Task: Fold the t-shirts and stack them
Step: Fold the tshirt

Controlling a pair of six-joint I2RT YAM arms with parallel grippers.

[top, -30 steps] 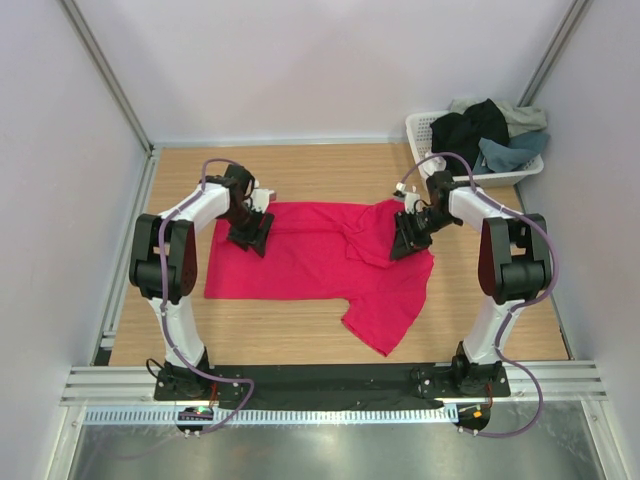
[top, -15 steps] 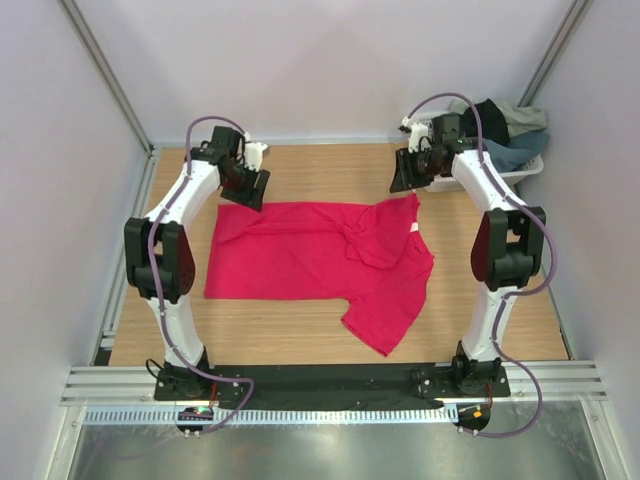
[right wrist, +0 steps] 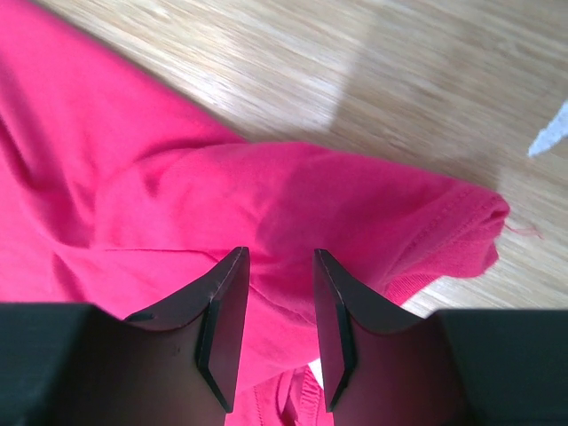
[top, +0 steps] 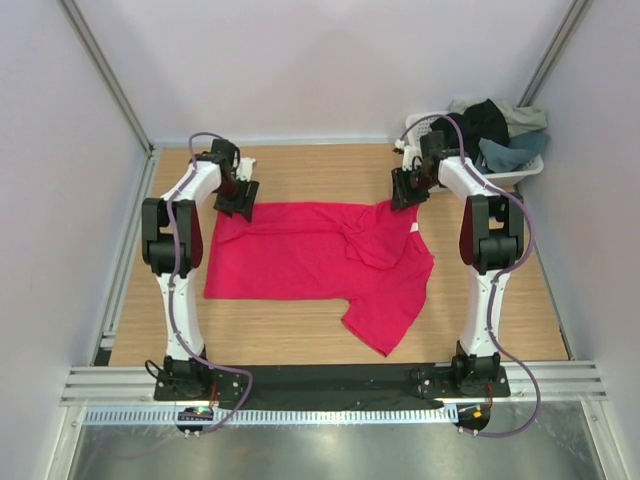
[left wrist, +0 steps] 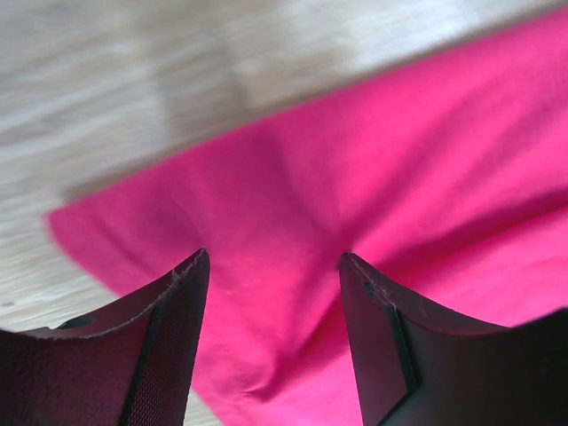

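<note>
A crimson-pink t-shirt (top: 320,265) lies spread and rumpled on the wooden table. My left gripper (top: 238,198) is open at its far left corner; in the left wrist view (left wrist: 271,266) pink cloth (left wrist: 390,177) lies between and under the fingers. My right gripper (top: 402,192) is open at the shirt's far right sleeve; in the right wrist view (right wrist: 280,266) the fingers straddle a fold of the sleeve (right wrist: 355,204). Black, slate-blue and pale grey-green shirts (top: 490,128) are piled in the basket.
The white lattice basket (top: 425,128) stands at the back right corner, close behind my right arm. White walls close the table on three sides. Bare wood (top: 320,170) lies behind the shirt and along its near edge.
Both grippers have come back down from behind the shirt to its far corners. A second ago they were further in over the cloth. The shirt's far edge has hardly moved.
</note>
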